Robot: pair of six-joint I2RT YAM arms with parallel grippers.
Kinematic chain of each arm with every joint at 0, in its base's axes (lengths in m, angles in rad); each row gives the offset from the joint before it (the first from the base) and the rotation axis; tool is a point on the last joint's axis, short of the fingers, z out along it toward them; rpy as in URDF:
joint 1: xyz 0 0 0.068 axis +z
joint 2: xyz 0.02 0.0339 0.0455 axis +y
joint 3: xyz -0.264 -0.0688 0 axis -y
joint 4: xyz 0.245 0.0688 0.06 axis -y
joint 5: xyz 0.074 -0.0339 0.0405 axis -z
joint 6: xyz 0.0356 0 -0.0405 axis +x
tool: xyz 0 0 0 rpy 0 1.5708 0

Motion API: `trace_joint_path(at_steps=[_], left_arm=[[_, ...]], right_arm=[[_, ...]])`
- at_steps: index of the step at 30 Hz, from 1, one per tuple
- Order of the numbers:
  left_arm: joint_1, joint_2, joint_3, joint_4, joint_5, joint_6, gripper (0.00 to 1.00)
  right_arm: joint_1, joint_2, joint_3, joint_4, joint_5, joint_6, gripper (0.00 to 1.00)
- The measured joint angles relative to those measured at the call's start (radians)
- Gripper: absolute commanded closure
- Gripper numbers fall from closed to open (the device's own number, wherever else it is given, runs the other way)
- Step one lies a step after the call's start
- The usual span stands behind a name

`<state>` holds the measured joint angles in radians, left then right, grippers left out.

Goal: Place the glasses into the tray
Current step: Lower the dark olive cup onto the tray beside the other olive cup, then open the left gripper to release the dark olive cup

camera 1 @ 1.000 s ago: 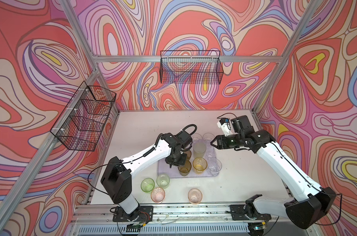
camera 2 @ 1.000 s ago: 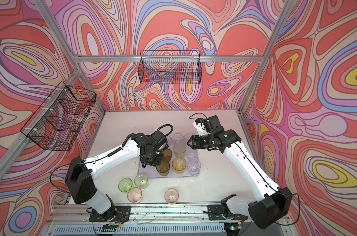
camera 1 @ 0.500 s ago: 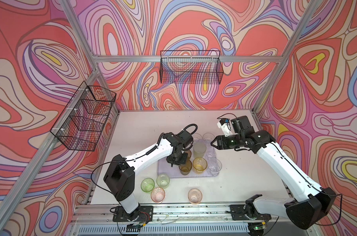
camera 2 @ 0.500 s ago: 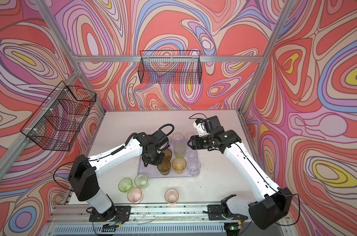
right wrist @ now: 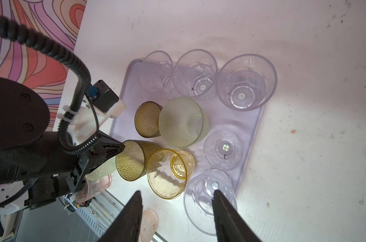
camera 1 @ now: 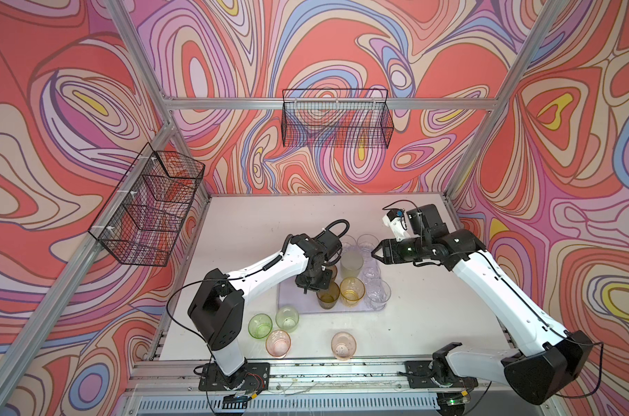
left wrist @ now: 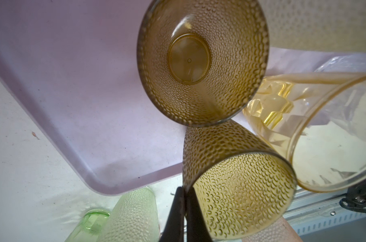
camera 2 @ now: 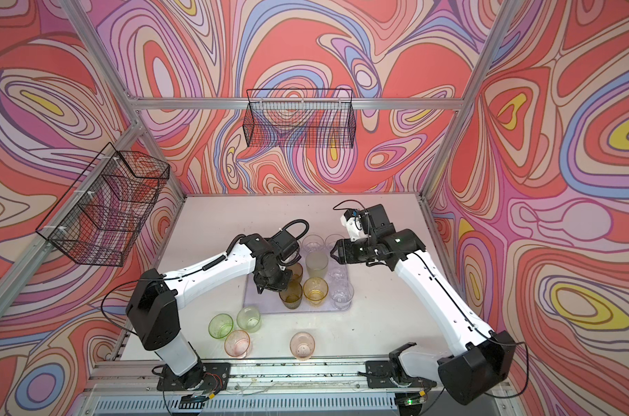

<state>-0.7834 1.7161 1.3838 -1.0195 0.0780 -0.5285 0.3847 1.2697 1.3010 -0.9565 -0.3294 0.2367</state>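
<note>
Lilac tray point(camera 1: 287, 302) mid-table carries most tumblers; four loose glasses point(camera 1: 278, 343) stand on the table just near of it, closer to the left arm. Left gripper point(left wrist: 185, 191) is pinched on the rim of an olive-brown tumbler point(camera 1: 328, 294) upright at the tray's near edge. Right gripper point(right wrist: 175, 193) hangs half-open and empty over the tray's far right.

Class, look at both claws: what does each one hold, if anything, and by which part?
The left claw pinches the olive-brown tumbler by the wall at its rim. The right claw is open, holding nothing.
</note>
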Motion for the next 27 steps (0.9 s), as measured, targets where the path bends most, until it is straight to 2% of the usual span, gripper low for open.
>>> trace_joint_path(at_steps=[9, 16, 27], left_arm=[[0.0, 0.008, 0.0, 0.0, 0.0, 0.0, 0.75], [0.0, 0.01, 0.001, -0.002, -0.001, 0.0, 0.69], [0.0, 0.006, 0.046, -0.035, -0.023, 0.0, 0.52]], right_arm=[[0.0, 0.0, 0.0, 0.0, 0.0, 0.0, 0.45], [0.0, 0.0, -0.005, 0.0, 0.001, 0.0, 0.45], [0.0, -0.005, -0.01, 0.002, 0.0, 0.0, 0.45]])
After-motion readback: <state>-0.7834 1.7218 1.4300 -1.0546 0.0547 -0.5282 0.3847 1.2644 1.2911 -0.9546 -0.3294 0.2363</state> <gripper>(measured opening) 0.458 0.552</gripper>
